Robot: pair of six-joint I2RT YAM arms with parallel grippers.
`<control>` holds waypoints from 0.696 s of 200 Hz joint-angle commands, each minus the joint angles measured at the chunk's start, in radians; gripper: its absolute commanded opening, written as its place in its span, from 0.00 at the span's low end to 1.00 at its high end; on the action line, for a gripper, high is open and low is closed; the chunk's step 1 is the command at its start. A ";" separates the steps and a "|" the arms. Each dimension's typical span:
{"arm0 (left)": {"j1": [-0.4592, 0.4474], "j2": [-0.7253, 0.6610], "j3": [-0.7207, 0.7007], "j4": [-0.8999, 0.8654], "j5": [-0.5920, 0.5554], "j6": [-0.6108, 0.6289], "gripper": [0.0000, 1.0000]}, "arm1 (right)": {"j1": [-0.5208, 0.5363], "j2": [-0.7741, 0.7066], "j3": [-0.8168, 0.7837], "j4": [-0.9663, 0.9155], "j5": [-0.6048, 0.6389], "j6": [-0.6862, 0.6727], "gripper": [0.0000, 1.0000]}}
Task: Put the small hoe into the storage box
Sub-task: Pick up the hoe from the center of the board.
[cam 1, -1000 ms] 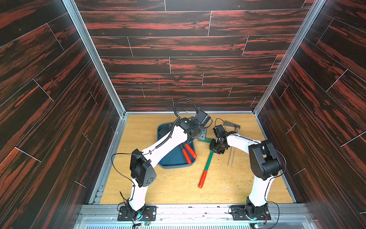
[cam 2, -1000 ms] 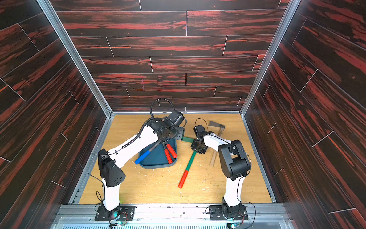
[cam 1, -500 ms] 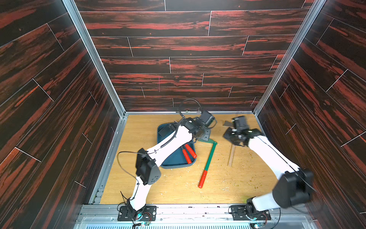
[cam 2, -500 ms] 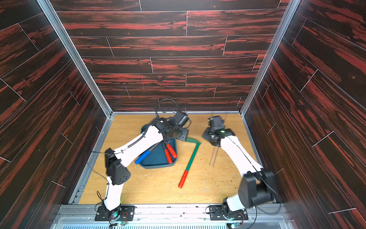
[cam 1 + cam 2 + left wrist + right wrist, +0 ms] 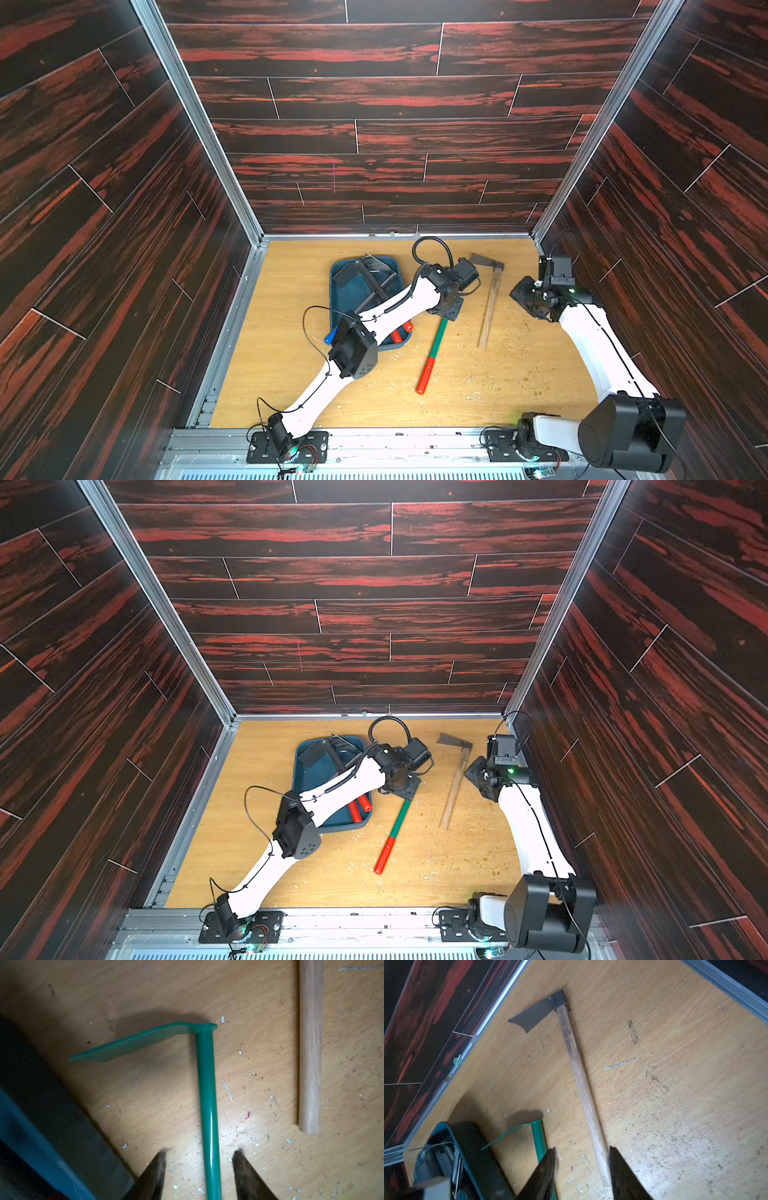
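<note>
Beside the storage box [image 5: 347, 293], L gripper [image 5: 200, 1152] straddles green hoe [image 5: 206, 1095] shaft, jaws apart, prob. not touching; R gripper [image 5: 582, 1148] agape, empty.

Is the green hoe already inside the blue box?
No, the green hoe lies on the table beside the storage box.

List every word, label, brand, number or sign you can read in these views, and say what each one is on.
None: no view shows any readable text.
The green hoe, the wooden-handled hoe and the storage box: plain surfaces, no print or label visible.
The electronics at the left arm's base: any markings are too small to read.
</note>
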 commanded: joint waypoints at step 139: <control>-0.002 0.168 0.122 -0.001 0.100 -0.037 0.56 | -0.021 -0.016 -0.045 0.028 -0.096 -0.052 0.44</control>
